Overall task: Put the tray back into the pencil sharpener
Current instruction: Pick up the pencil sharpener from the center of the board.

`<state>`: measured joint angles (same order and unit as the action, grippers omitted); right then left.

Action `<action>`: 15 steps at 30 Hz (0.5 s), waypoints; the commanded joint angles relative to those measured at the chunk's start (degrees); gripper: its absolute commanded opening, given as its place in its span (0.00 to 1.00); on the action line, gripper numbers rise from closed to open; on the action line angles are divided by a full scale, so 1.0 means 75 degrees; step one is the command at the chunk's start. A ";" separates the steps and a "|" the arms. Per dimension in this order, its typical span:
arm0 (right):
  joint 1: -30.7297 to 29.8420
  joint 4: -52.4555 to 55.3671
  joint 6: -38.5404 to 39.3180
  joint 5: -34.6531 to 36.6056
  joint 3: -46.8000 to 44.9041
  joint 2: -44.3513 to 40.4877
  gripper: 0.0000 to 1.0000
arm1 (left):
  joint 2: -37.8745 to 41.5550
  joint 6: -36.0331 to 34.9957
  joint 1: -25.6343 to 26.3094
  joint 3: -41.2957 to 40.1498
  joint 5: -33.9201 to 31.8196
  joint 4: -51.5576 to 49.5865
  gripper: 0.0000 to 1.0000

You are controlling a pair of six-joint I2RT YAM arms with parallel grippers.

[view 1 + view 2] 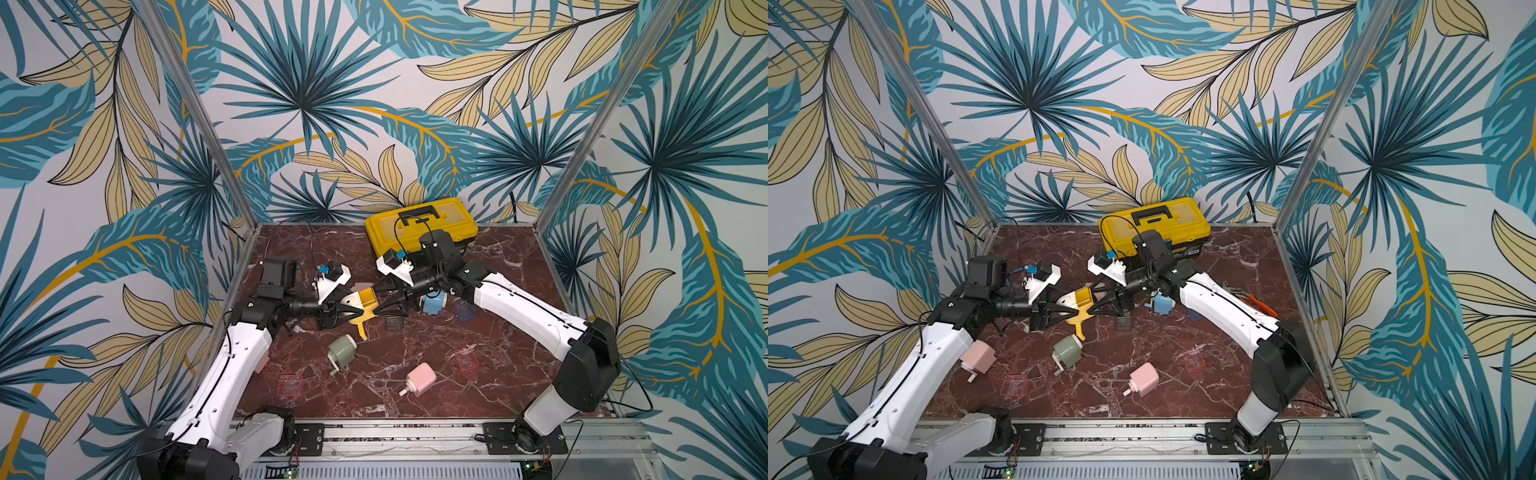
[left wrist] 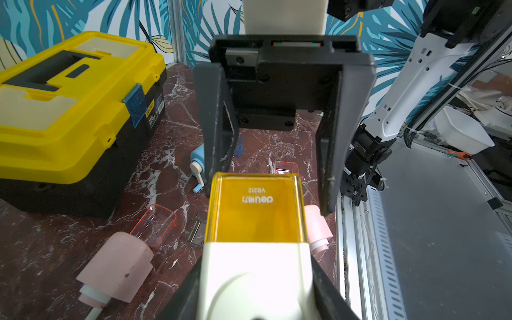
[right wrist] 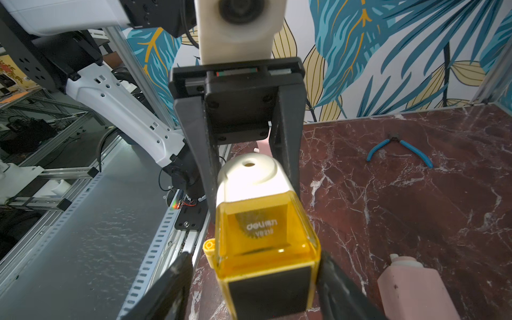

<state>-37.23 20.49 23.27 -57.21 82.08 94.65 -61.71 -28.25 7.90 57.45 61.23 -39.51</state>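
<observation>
The translucent yellow plastic tray (image 2: 255,210) sits in the cream plastic pencil sharpener (image 2: 255,271), held above the red marble-patterned desk (image 1: 415,365), slightly toward 9 o'clock from its middle. My left end effector (image 3: 252,191) is clenched on the sharpener's cream body. My right end effector (image 2: 273,198) is released, its jaws apart on either side of the tray's outer end. I judge this the closing step: the tray looks home, though I cannot tell if it is flush. Next calls for a gentle straight push, or backing off toward 3 o'clock. Both forearms reach inward from 7 and 5 o'clock, wrists level.
</observation>
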 commanded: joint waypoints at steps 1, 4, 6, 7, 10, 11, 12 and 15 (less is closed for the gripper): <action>-0.0131 0.0561 0.0482 -0.0390 0.0132 0.0146 0.68 | 0.0049 -0.0068 0.0048 0.0271 0.0331 0.0041 0.08; -0.0210 0.0572 0.0553 -0.0393 0.0212 0.0274 0.65 | 0.0025 -0.0019 0.0060 0.0306 0.0374 0.0026 0.08; -0.0226 0.0543 0.0519 -0.0432 0.0250 0.0329 0.62 | 0.0016 0.0006 0.0060 0.0312 0.0363 0.0016 0.09; -0.0221 0.0519 0.0516 -0.0457 0.0263 0.0358 0.61 | 0.0024 0.0014 0.0060 0.0310 0.0351 0.0015 0.09; -0.0221 0.0458 0.0473 -0.0497 0.0288 0.0387 0.56 | 0.0025 0.0074 0.0060 0.0309 0.0310 0.0006 0.10; -0.0216 0.0445 0.0461 -0.0521 0.0289 0.0399 0.54 | 0.0024 0.0096 0.0060 0.0320 0.0311 0.0006 0.11; -0.0216 0.0412 0.0421 -0.0559 0.0292 0.0410 0.52 | 0.0024 0.0130 0.0060 0.0320 0.0298 0.0005 0.12; -0.0221 0.0225 0.0227 -0.0700 0.0276 0.0446 0.43 | 0.0060 0.0266 0.0049 0.0333 0.0241 -0.0006 0.20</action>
<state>-38.24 22.44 27.05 -59.13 83.18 96.99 -61.73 -26.50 8.23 57.56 63.51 -41.04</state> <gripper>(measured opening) 0.501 0.503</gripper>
